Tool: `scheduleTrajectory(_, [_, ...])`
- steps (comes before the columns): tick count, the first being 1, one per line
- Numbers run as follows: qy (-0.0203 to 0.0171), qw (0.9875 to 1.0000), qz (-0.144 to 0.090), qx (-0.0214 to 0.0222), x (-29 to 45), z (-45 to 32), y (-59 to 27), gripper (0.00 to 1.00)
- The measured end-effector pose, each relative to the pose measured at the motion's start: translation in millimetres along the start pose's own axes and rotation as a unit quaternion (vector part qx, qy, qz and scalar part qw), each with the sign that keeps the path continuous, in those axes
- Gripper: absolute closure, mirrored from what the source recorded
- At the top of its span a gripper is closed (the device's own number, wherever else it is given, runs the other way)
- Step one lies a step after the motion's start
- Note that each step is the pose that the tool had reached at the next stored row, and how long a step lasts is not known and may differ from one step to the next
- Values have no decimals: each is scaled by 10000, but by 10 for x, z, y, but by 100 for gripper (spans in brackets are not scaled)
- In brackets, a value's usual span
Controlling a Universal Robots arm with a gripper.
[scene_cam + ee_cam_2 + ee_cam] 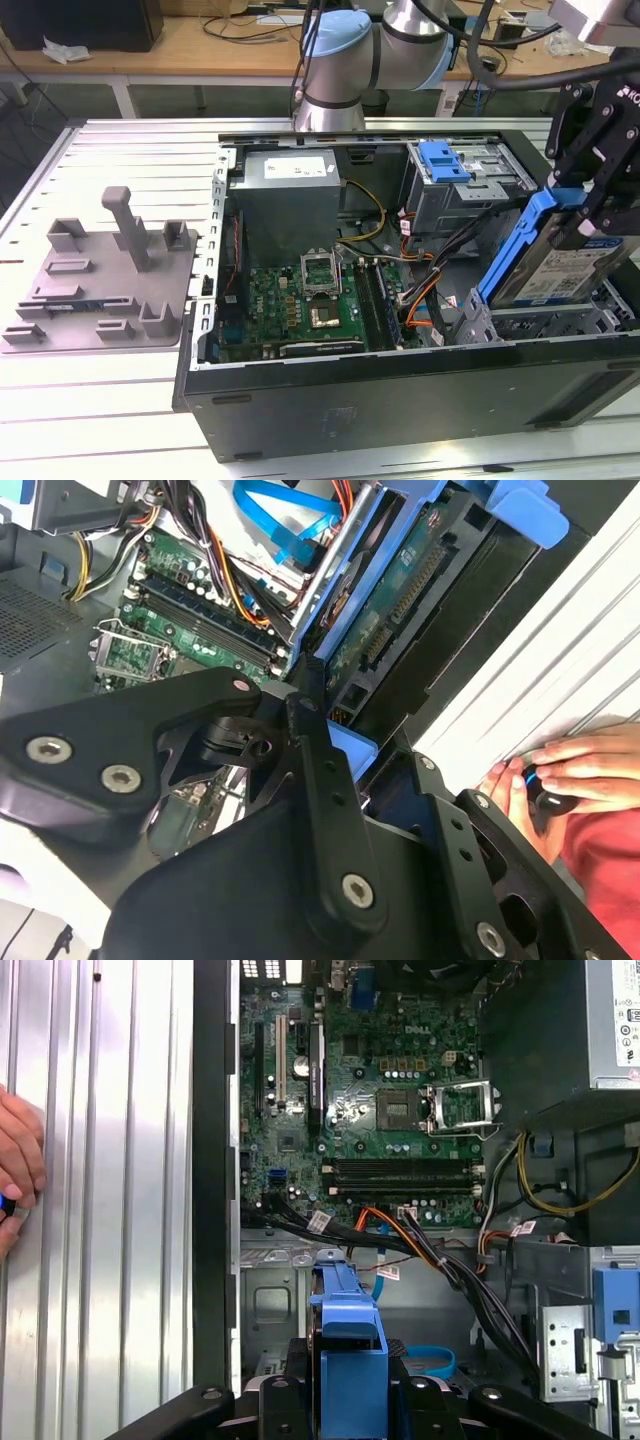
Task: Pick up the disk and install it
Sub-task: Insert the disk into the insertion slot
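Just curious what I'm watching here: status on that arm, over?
Black gripper shut on silver hard drive in blue plastic frame. Drive tilted over grey metal cage, not seated. Person's hand on ribbed metal table beside black computer case.

Bright, even light glares off the slatted table [100,1260], while the computer case [350,405] interior lies shadowed.

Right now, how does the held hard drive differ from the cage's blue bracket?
The hard drive is tilted on edge in the gripper; the blue bracket lies flat atop the drive cage. The hard drive is silver, labelled; the bracket all blue. Both have blue plastic.
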State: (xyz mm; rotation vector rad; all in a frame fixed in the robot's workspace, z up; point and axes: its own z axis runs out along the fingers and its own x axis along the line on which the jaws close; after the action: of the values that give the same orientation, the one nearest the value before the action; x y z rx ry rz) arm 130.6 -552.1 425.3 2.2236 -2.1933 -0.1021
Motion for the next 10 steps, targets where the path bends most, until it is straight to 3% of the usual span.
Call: scheduleTrajectory(10, [0, 10000, 1, 0, 6, 192, -12, 64])
